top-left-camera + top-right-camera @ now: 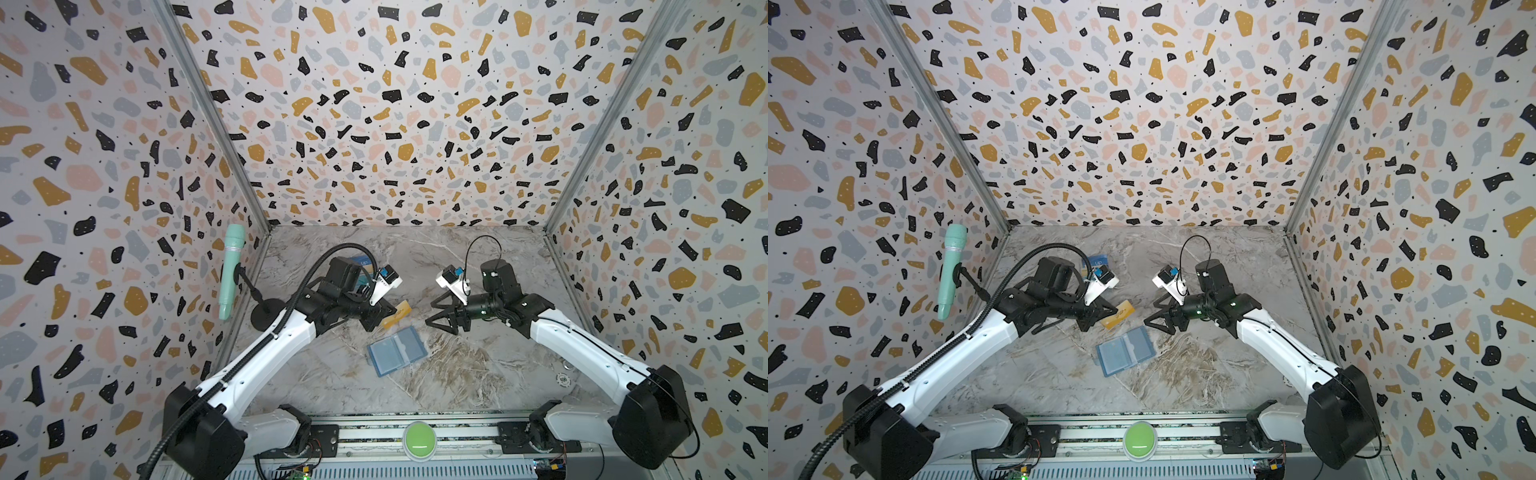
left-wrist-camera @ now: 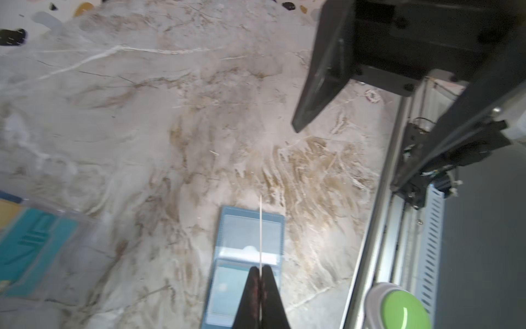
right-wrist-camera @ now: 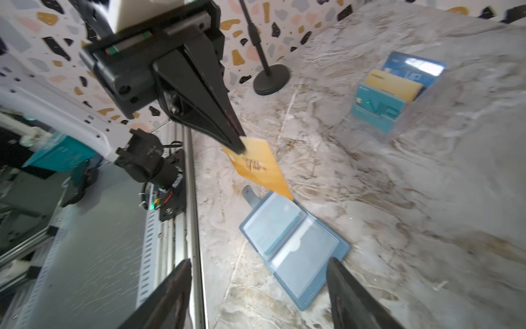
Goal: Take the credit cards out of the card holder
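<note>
The light is soft and even, leaving only faint shadows on the marble table (image 1: pixel 415 257). Both top views bow the patterned walls (image 1: pixel 104 166) at the edges. The wrist views smear toward their borders; glare whitens the clear rack (image 3: pixel 412 122).

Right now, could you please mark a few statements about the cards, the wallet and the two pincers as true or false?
1. The left pincer is shut on the thin golden-yellow plastic card. True.
2. The right pincer grips the slate-blue bifold card holder. False: it is open, holds nothing and is clear of the holder.
3. The card holder lies folded shut. False: it lies open, pockets up, on the marble table.
4. The clear plastic rack holds blue, golden and teal cards. True.
</note>
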`<state>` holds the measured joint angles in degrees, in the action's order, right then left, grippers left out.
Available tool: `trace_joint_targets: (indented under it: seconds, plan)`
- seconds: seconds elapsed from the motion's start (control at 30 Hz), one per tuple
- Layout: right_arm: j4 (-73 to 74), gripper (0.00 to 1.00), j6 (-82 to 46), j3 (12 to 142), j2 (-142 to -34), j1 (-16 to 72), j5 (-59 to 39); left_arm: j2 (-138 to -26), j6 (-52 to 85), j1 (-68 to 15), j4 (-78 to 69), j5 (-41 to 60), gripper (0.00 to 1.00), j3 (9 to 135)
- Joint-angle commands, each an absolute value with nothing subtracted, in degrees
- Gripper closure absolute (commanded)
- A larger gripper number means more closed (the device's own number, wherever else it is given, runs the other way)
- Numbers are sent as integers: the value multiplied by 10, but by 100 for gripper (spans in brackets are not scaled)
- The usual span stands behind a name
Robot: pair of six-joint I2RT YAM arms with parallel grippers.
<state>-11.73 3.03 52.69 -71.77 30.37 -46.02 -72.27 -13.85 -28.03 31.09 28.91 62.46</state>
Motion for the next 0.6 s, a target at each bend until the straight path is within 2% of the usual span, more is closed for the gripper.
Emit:
trace_joint_targets:
  seconds: [0.0, 0.2, 0.43, 0.57]
  plan:
    - [-93, 25, 5, 512, -694, 304, -360, -742, -215, -259, 283, 200, 100, 660]
    - [-78, 24, -9, 492, -677, 304, -310, -822, -387, -207, 345, 218, 100, 739]
    - [-73, 24, -11, 485, -668, 305, -295, -982, -494, -142, 438, 186, 100, 889]
    - [-64, 24, -14, 477, -672, 304, -294, -1027, -613, -123, 462, 204, 100, 907]
